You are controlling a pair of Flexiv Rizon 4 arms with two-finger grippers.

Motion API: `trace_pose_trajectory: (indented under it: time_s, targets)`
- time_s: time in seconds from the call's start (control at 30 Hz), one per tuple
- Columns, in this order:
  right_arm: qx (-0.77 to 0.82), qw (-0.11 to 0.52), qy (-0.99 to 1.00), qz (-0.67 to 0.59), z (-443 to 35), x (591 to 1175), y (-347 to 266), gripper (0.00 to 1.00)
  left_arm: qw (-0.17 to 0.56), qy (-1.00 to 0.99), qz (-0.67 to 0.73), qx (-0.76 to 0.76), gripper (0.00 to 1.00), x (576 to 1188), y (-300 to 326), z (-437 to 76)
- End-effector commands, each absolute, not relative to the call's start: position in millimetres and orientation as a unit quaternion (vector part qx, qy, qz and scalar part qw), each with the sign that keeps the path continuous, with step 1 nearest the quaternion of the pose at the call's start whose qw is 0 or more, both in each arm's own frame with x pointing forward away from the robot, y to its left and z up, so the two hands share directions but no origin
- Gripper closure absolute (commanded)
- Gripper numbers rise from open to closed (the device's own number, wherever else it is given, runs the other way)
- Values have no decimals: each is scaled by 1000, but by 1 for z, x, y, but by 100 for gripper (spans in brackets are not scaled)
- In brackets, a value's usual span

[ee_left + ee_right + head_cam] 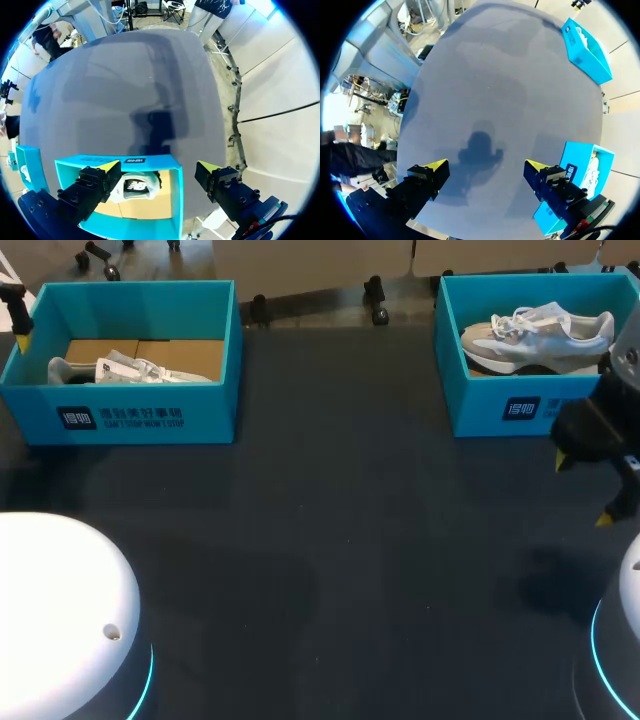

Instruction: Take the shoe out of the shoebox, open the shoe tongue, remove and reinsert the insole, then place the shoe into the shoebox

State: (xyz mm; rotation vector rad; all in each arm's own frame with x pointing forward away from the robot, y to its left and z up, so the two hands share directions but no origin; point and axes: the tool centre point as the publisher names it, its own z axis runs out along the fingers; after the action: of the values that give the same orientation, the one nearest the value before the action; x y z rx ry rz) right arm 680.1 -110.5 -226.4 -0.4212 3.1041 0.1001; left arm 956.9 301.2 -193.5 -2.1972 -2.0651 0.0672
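We see the white sneaker (535,335) lying inside the right shoebox (500,405). Our right gripper (584,490), fingers spread, hangs just before that box's near wall. Bare table (330,540) stretches from it to the left shoebox (150,415), well apart, where our left gripper (159,166) hangs spread.

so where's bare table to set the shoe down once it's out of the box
The table between the left shoebox and the right shoebox, and the whole stretch in front of both, is bare. Crowded only in front of the right shoebox, where the right gripper hangs.
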Motion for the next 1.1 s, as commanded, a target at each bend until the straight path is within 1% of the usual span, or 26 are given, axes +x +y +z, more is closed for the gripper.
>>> trace_pose_trajectory:
  time_s: [0.03,0.27,0.33,0.43,0.83,0.97,1.1]
  targets:
    - [-134,2,991,30,-228,682,-109,0,64,-683,22,-727,0,957,301,-192]
    - [-134,2,991,30,-228,682,-109,0,64,-683,22,-727,0,957,301,-192]
    - [-137,21,990,24,-226,704,-115,0,64,-683,22,-727,0,957,301,-192]
    - [-149,29,988,9,-219,730,-126,0,64,-683,22,-727,0,957,301,-192]
    - [-202,24,979,-22,-210,813,-165,0,64,-683,22,-727,0,957,301,-192]
    - [-232,62,971,-13,-204,832,-176,0,64,-683,22,-727,0,957,301,-192]
    - [-277,51,959,-28,-203,854,-184,0,64,-683,22,-727,0,957,301,-192]
